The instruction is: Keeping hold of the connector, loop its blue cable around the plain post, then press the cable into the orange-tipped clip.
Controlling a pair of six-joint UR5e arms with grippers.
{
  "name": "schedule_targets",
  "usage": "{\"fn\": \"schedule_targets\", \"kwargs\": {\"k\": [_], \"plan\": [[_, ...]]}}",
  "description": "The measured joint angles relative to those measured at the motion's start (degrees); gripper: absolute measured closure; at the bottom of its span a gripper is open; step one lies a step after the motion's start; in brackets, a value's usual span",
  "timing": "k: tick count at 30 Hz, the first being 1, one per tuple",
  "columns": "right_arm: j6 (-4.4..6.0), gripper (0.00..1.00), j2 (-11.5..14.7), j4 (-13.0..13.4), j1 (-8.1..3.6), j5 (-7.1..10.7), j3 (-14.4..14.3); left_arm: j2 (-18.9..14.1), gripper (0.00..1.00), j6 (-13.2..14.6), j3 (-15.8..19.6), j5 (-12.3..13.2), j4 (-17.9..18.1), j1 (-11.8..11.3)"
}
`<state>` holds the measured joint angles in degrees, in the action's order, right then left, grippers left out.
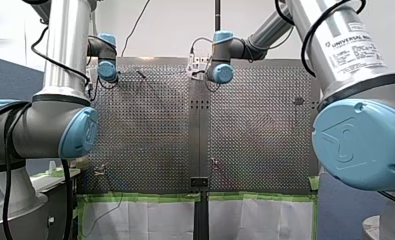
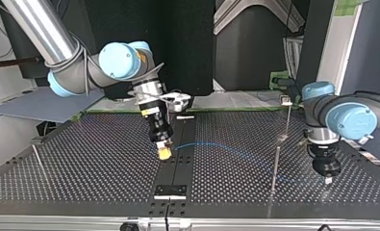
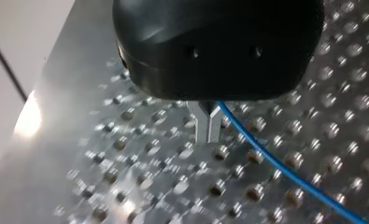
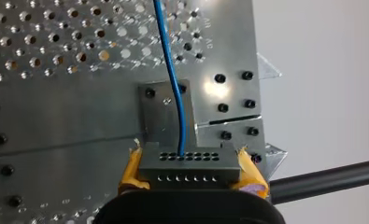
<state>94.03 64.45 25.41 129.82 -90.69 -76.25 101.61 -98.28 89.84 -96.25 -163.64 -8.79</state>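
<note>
Clamping the dark grey connector point(image 4: 187, 166) by its two ends, my right gripper point(image 4: 188, 152) has its yellow pads point(image 4: 130, 171) pressed against the block. The connector's rows of small holes face the wrist camera. The blue cable point(image 4: 173, 74) leaves one of the holes near the middle of the connector. It runs away ahead of the gripper, over a bolted grey plate point(image 4: 159, 109) and across the perforated table point(image 2: 82, 163).

In the top view this gripper hangs near the table's dark middle strip. From it the cable rises in a low arc toward the view's right, then sinks past a thin plain post point(image 2: 276, 166). On which side of the post it passes, I cannot tell.

The cable ends at my left gripper point(image 3: 208, 126), which stands low over the table at that view's right. Its metal fingers point(image 3: 202, 125) are drawn together, tips just above the holes. The cable comes out at their root and trails off across the table beside them.
</note>
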Motion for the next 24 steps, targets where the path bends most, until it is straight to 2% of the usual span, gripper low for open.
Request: {"fn": "schedule_targets", "kwargs": {"k": [12, 14, 15, 17, 19, 20, 24], "plan": [[-0.47, 1.0, -3.3, -0.1, -0.03, -0.67, 0.0, 0.1, 1.0, -1.0, 1.7, -0.2, 0.3, 1.3], [-0.5, 1.0, -3.7, -0.1, 0.14, -0.65, 0.0, 0.1, 0.92, -1.4, 2.4, -0.1, 0.4, 1.5], [-0.51, 1.0, -3.9, -0.1, 0.23, -0.65, 0.0, 0.1, 0.92, -1.6, 2.7, -0.1, 0.5, 1.5], [-0.54, 1.0, -4.3, -0.2, 0.44, -0.66, 0.0, 0.1, 0.82, -2.1, 3.6, 0.1, 0.9, 1.7], [-0.56, 1.0, -4.8, -0.2, 0.65, -0.66, 0.0, 0.1, 0.82, -2.9, 4.6, 0.8, 1.7, 1.8], [-0.57, 1.0, -5.1, -0.2, 0.75, -0.65, 0.0, 0.1, 0.77, -3.4, 5.1, 1.2, 2.2, 1.8], [-0.59, 1.0, -6.4, -0.3, 1.23, -0.73, 0.0, 0.1, 0.71, -5.7, 7.0, 3.4, 4.4, 1.8]]}}
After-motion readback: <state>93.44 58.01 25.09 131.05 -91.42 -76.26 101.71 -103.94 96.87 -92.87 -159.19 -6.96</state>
